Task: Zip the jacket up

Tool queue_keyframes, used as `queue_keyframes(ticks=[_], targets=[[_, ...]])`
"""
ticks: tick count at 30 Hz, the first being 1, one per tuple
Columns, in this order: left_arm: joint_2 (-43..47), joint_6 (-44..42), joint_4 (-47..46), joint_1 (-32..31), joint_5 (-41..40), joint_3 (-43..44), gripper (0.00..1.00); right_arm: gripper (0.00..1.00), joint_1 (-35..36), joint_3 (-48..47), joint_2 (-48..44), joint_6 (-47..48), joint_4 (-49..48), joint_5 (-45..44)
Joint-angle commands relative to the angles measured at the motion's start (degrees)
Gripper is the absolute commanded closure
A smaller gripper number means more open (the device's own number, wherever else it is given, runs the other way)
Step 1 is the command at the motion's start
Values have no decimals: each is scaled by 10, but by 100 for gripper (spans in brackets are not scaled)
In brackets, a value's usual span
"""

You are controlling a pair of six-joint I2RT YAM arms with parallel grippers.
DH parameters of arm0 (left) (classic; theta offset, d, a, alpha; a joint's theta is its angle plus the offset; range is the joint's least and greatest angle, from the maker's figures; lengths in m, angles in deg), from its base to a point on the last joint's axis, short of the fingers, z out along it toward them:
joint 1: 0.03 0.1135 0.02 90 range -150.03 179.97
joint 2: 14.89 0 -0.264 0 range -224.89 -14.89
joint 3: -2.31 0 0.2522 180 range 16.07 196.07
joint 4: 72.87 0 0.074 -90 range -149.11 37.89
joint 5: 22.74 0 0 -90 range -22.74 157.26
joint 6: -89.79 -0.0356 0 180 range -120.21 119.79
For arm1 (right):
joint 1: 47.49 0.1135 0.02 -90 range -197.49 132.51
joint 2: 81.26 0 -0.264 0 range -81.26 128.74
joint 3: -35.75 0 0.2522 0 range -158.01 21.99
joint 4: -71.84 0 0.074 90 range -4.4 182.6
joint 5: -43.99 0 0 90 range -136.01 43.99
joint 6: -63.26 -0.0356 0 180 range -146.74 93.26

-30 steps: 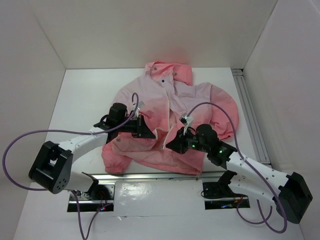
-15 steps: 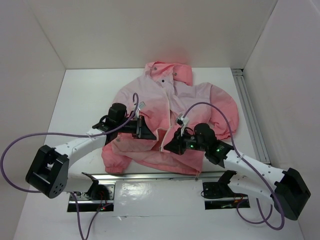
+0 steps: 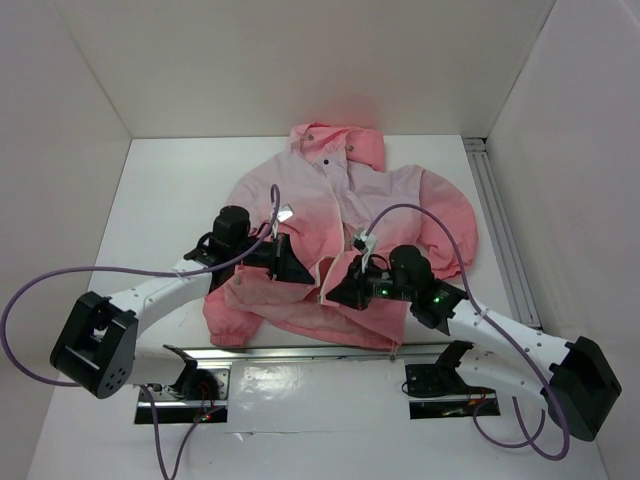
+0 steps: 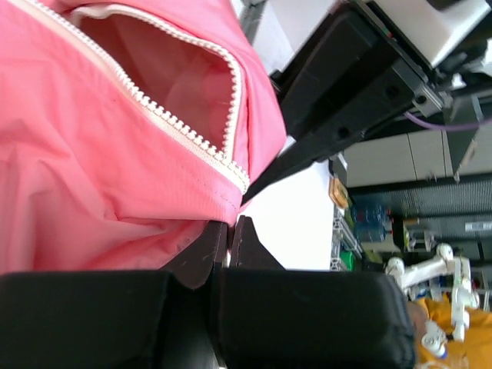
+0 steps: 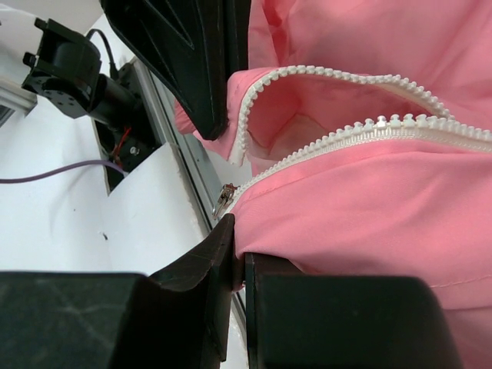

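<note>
**At the jacket's hem, both grippers clamped**

Along the left side, a purple cable [image 3: 30, 300] loops out from the left arm over the white table [image 3: 160, 190], which is boxed in by plain white walls. The left gripper [image 3: 297, 268] is clenched on the jacket [image 3: 400, 200] at the hem, just left of the open front. In its wrist view the black fingers [image 4: 204, 257] pinch a fold of coral fabric beside the lower end of the white zipper teeth [image 4: 177, 127].

The jacket lies flat mid-table with its hood [image 3: 340, 145] toward the far wall. The cloth is thin, smooth and lightly creased, pale pink at the chest and coral at the hood, sleeves and hem. Small round snaps [image 3: 327, 160] dot the collar.

Just across the gap, the right gripper [image 3: 335, 293] is closed on the other hem edge, close to the small metal slider [image 5: 224, 201]. Each wrist view has the other gripper's black wedge-shaped finger crowding in near the zipper.

A grey metal rail [image 3: 497, 230] runs along the table's right edge.
</note>
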Motion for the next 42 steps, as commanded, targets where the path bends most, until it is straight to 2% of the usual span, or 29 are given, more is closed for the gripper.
queue_keyframes(ticks=[1, 5, 25, 42], targets=[[5, -15, -79, -1, 55, -9, 100, 100, -8, -31, -23, 13, -35, 15], [-7, -15, -101, -1, 79, -9, 100, 100, -14, -31, -35, 18, -30, 20], [-29, 16, -157, -1, 91, -20, 100, 100, -24, -42, -56, 23, -13, 48], [-18, 33, -157, -1, 85, -25, 100, 100, -35, -37, -56, 23, -7, 41]])
